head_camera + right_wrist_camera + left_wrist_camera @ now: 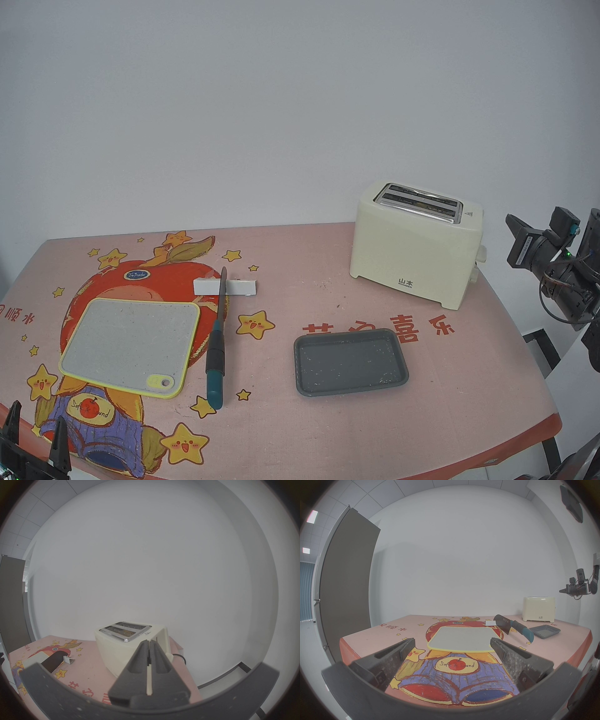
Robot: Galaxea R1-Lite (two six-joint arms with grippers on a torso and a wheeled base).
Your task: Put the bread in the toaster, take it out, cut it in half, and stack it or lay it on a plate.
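Observation:
The cream toaster stands at the table's back right, its two slots facing up. Something tan shows inside the nearer slot; I cannot tell if it is bread. My right gripper is shut with nothing in it, held in the air to the right of the toaster, beyond the table's edge. My left gripper is open and empty, low at the front left corner, in front of the grey cutting board. A dark grey plate lies in front of the toaster.
A teal-handled knife lies beside the cutting board, its blade propped on a small white block. The pink printed tablecloth covers the table. A white wall stands close behind.

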